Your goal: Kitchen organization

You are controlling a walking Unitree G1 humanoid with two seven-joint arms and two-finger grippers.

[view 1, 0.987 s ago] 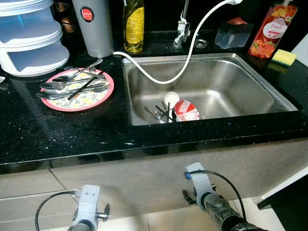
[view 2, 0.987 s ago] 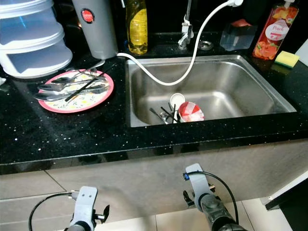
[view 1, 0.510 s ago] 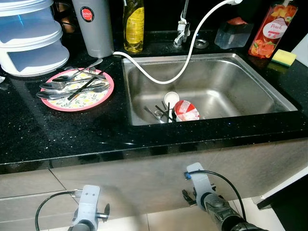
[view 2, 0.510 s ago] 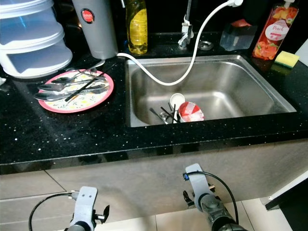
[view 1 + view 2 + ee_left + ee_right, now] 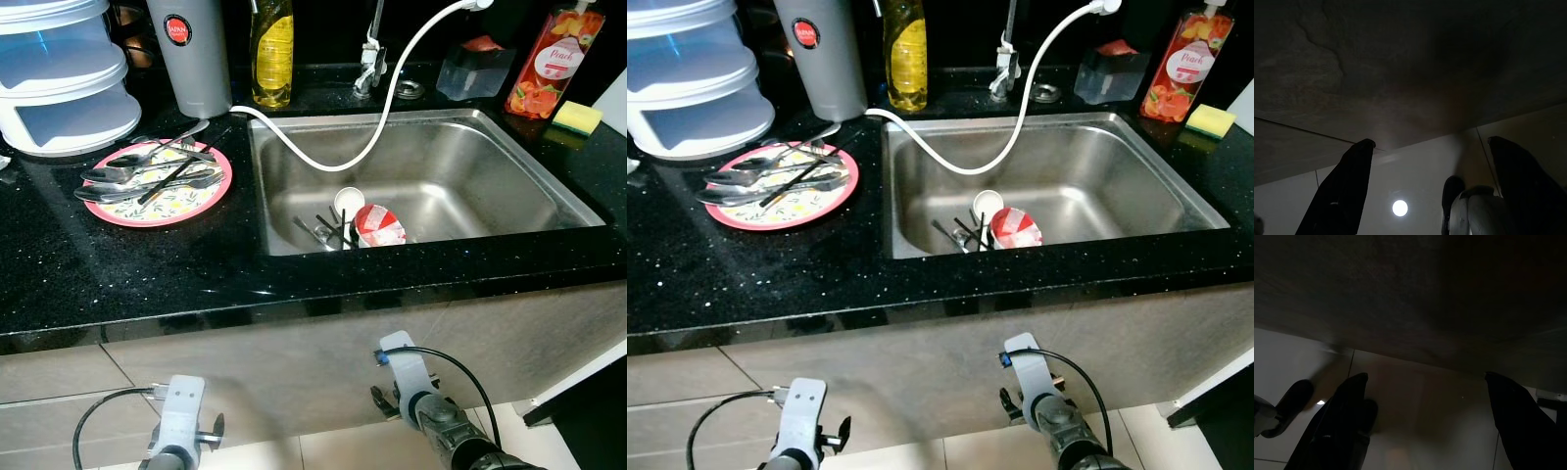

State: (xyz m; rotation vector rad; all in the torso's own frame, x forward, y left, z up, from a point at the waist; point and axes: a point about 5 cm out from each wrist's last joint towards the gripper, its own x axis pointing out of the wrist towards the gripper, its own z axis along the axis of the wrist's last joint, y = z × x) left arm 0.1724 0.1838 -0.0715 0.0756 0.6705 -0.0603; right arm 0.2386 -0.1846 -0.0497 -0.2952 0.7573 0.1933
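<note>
Both arms are held low in front of the cabinet, below the counter edge, which reads as a rest pose with no reach begun; the left gripper (image 5: 1430, 186) is seen with its two black fingers spread apart and nothing between them, pointed at the pale floor tiles, and the right gripper (image 5: 1422, 421) is likewise held wide and empty beneath the dark underside of the counter; the black speckled counter (image 5: 147, 264) carries the work to be sorted. A pink floral plate (image 5: 157, 199) is set to the left of the sink and serves as a holding place for loose cutlery (image 5: 147, 174), several spoons and forks and a dark-handled piece laid across it in a heap, probably gathered there for sorting; the steel sink (image 5: 470, 166) holds, near its front left, a small white cup (image 5: 349, 200), a red-and-white cup (image 5: 377, 225) lying on its side, and a few dark utensils (image 5: 328, 232) beside them, presumably left for washing; a white hose (image 5: 382, 108) is draped from the tap into the basin. Behind the plate stand a stacked white container (image 5: 59, 78) and a grey flask (image 5: 191, 54); a yellow bottle (image 5: 271, 49) and a peach soap bottle (image 5: 549, 59) with a sponge (image 5: 578, 117) line the back edge.
</note>
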